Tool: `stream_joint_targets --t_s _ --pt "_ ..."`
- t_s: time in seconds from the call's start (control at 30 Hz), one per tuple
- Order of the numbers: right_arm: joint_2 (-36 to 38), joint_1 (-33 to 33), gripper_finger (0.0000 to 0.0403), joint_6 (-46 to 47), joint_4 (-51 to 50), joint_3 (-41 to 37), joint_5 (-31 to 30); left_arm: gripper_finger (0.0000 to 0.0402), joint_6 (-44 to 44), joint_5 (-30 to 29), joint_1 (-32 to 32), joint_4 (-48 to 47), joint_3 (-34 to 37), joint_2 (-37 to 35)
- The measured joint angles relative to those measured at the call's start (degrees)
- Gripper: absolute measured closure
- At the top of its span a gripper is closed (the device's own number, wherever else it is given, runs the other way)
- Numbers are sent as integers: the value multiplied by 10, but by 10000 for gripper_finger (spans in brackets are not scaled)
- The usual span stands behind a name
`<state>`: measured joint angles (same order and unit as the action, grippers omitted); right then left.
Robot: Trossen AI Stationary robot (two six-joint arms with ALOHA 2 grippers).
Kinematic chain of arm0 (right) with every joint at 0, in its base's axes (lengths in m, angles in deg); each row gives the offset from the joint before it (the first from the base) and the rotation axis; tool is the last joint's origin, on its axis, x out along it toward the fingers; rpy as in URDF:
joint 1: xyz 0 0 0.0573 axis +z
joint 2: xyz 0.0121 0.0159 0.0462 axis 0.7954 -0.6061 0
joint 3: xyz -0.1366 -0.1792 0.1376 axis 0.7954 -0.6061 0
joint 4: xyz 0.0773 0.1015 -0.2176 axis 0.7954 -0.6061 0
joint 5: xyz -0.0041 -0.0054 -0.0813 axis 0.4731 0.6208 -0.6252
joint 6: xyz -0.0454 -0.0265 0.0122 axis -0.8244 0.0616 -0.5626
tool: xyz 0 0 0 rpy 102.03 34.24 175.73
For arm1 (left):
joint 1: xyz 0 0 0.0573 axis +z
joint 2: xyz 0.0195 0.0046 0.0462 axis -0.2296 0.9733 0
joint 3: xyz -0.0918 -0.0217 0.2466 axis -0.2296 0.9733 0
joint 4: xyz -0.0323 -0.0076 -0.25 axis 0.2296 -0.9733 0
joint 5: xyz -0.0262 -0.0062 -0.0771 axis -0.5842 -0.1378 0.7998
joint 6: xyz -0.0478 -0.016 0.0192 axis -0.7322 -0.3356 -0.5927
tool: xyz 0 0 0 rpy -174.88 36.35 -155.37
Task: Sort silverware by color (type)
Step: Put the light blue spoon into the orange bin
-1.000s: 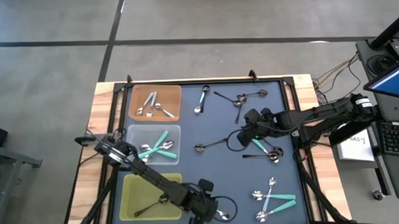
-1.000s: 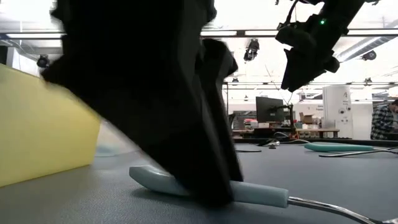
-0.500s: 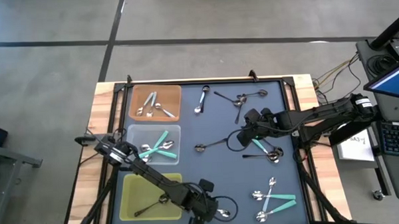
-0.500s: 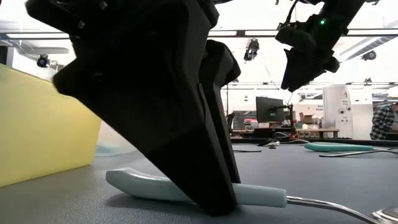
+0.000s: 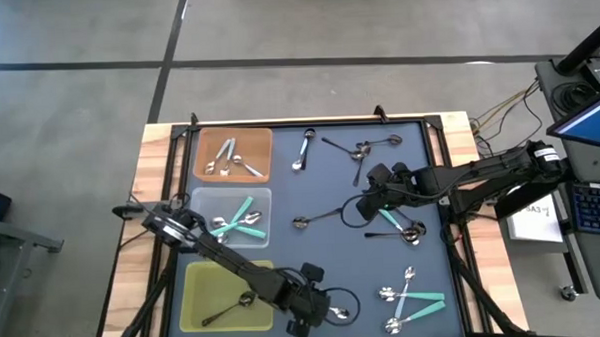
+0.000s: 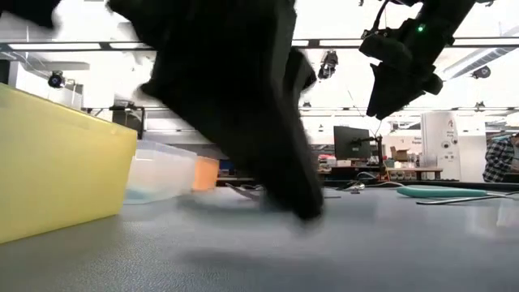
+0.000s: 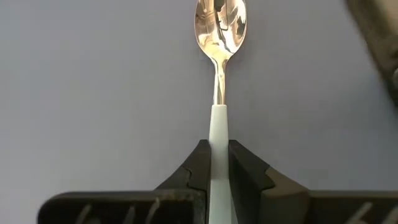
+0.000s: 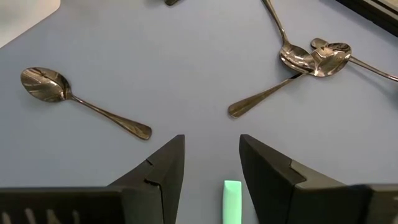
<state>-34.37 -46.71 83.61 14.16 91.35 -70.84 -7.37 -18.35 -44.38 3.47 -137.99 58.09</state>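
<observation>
Left gripper clamped on white-handled spoon near the table's front edge, beside the yellow-green tray. Spoon looks light, stiff, slick; handle is the right hold. Right gripper open over mid-mat. Dark mat smooth; lab room behind.

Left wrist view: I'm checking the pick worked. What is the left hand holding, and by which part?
The left hand is shut on the white-handled spoon, gripping its white handle, with the silver bowl pointing away. The right hand holds nothing.
</observation>
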Motion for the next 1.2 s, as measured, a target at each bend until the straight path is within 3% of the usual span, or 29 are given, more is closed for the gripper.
stream_joint_targets --t_s 0.17,0.43,0.8,1.0,1.2 --pt "0 0 257 0 0 0 0 385 56 -7 13 -37 -1 -74" --pt "0 0 257 0 0 0 0 385 110 -43 83 -176 27 -188" --pt "0 0 257 0 0 0 0 385 172 -37 253 -140 232 -397" --pt "0 0 257 0 0 0 0 376 230 -34 392 -105 354 -528" --pt "0 0 257 0 0 0 0 381 238 -18 536 -101 429 -605"
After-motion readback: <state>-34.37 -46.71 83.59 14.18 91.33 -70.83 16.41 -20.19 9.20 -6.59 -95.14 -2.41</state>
